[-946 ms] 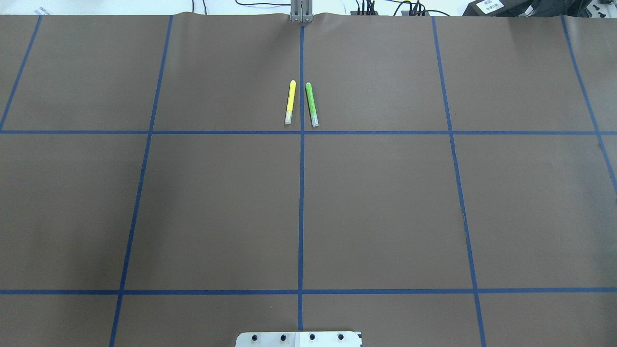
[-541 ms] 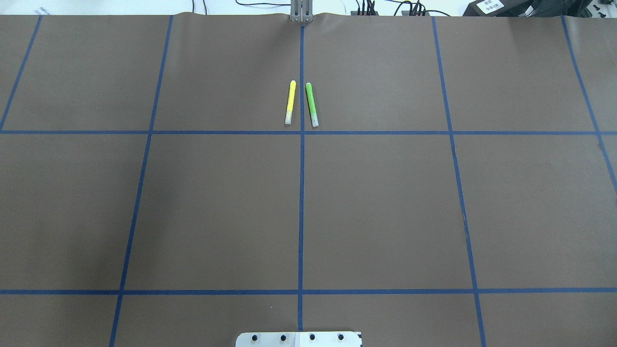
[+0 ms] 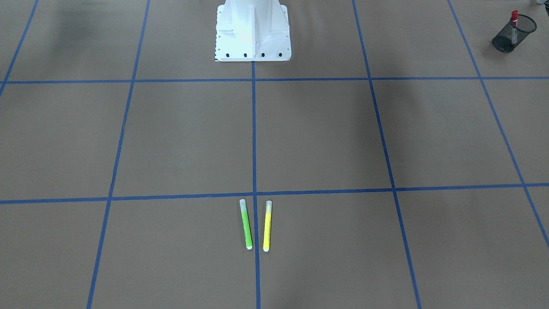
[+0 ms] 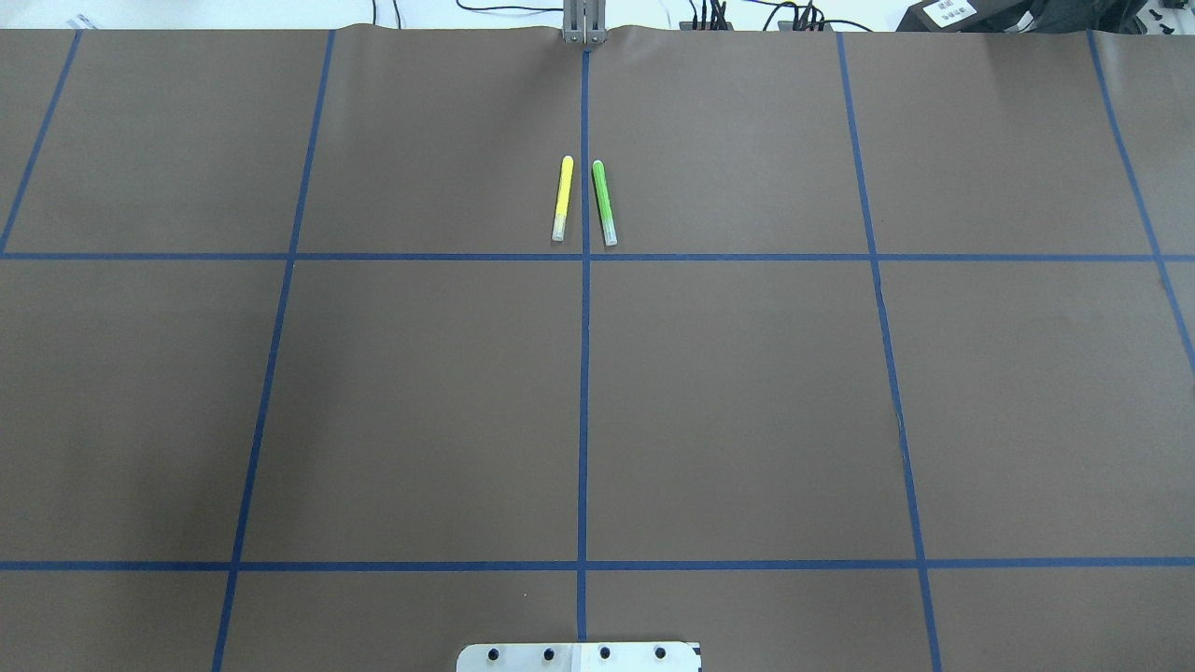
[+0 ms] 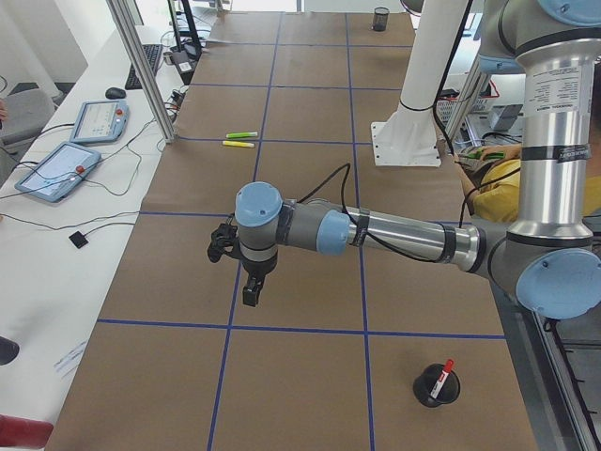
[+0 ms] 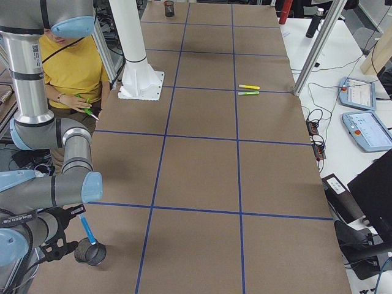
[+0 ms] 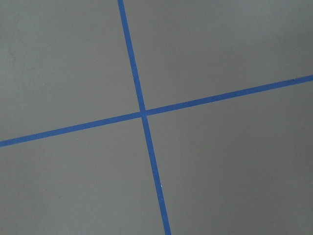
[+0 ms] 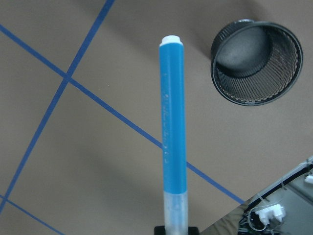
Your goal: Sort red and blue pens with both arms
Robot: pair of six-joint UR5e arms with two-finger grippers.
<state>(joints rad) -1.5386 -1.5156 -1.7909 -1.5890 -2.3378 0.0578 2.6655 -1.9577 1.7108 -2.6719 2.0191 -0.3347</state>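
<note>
The red pen (image 3: 514,18) stands in a black mesh cup (image 3: 513,35) near the robot's left end of the table, and the same red pen (image 5: 441,369) shows in the exterior left view. My left gripper (image 5: 252,289) hovers over bare table well away from that cup; I cannot tell whether it is open or shut. The blue pen (image 8: 173,132) hangs from my right gripper (image 8: 176,229), which is shut on its pale cap end. Its white tip sits just left of an empty mesh cup (image 8: 254,61). The blue pen (image 6: 87,228) hangs just above this cup (image 6: 90,252).
A yellow marker (image 4: 562,198) and a green marker (image 4: 604,203) lie side by side at the table's far middle. The white pedestal base (image 3: 253,30) stands at the robot's edge. A person in a yellow shirt (image 6: 70,67) sits behind the robot.
</note>
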